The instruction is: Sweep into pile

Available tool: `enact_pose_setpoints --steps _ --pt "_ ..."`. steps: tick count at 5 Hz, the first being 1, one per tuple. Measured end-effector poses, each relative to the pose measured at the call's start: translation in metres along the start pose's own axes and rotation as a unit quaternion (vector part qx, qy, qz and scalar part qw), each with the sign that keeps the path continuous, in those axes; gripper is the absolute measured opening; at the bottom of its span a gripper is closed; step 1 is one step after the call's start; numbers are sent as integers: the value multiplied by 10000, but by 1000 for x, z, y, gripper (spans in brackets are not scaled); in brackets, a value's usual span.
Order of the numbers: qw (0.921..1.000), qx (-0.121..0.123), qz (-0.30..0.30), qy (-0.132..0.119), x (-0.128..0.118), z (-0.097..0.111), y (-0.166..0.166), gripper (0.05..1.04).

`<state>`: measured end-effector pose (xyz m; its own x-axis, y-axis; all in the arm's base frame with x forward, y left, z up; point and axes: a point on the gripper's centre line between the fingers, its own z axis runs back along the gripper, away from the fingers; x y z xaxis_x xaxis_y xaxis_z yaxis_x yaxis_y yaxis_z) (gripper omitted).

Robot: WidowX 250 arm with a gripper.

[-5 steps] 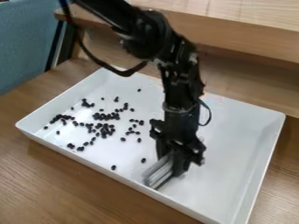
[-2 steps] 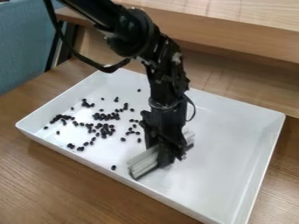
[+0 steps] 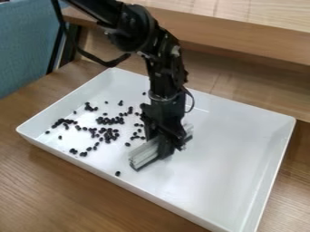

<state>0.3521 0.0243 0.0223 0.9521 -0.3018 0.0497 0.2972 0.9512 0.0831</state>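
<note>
Tray (image 3: 236,158) of dark bits (image 3: 109,132) on wooden table (image 3: 54,186), blue fabric (image 3: 24,45) beyond.

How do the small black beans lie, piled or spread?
Spread: the beans lie in loose clusters, with stray single ones around them, in the image-left part of the white rectangular tray.

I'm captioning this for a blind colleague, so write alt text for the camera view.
A black robot gripper holds a pale ridged bar low in a white tray, with small dark bean-like pieces scattered to its left in the picture. The tray sits on a wooden table.
</note>
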Motion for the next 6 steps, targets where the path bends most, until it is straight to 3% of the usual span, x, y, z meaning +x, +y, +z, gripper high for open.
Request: enact_pose_setpoints --steps 4,5,6 --pt "9969 56 787 62 -32 -5 71 399" --pt "9975 -39 698 121 -43 -6 92 399" --pt "9995 -130 -39 275 -43 -7 106 399"
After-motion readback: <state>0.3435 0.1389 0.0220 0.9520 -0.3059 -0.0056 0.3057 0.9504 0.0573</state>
